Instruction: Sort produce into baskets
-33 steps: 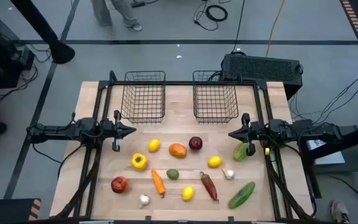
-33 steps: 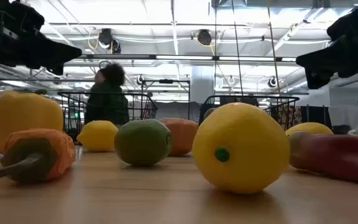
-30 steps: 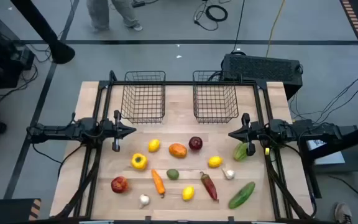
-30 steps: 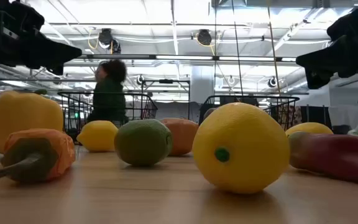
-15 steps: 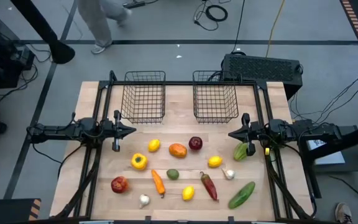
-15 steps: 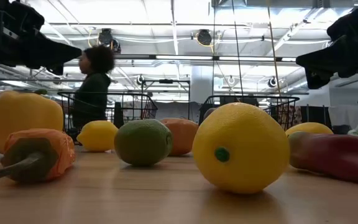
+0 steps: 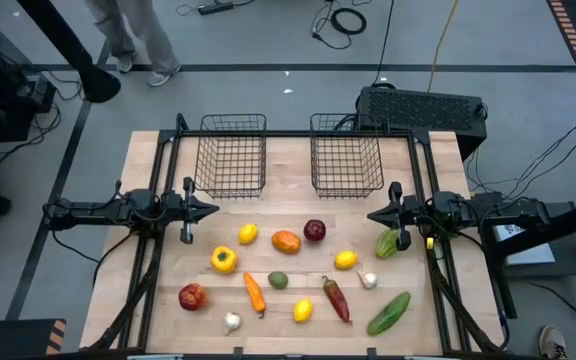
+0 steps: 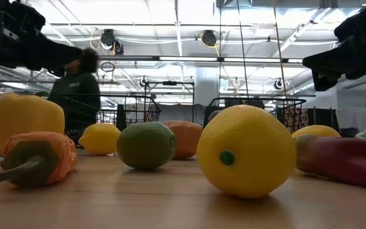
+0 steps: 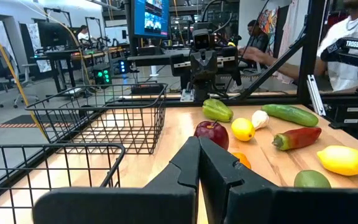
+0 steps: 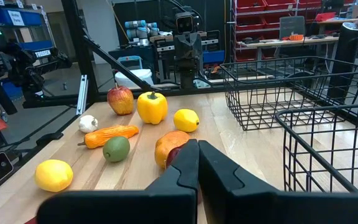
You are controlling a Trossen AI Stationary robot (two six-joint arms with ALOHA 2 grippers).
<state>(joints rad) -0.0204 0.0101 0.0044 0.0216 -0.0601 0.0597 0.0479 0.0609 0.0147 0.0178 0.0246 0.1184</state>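
Two empty baskets [image 7: 233, 155] beyond scattered produce [image 7: 286, 241]; both grippers [image 7: 208, 209] pinched together, holding nothing.

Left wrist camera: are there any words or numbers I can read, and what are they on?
"TROSSEN": white letters on a dark arm part at the picture's edge, beyond the table.
Screen hanging in the room: it glows, but its writing is too small to read.
Produce and baskets: no words on them.
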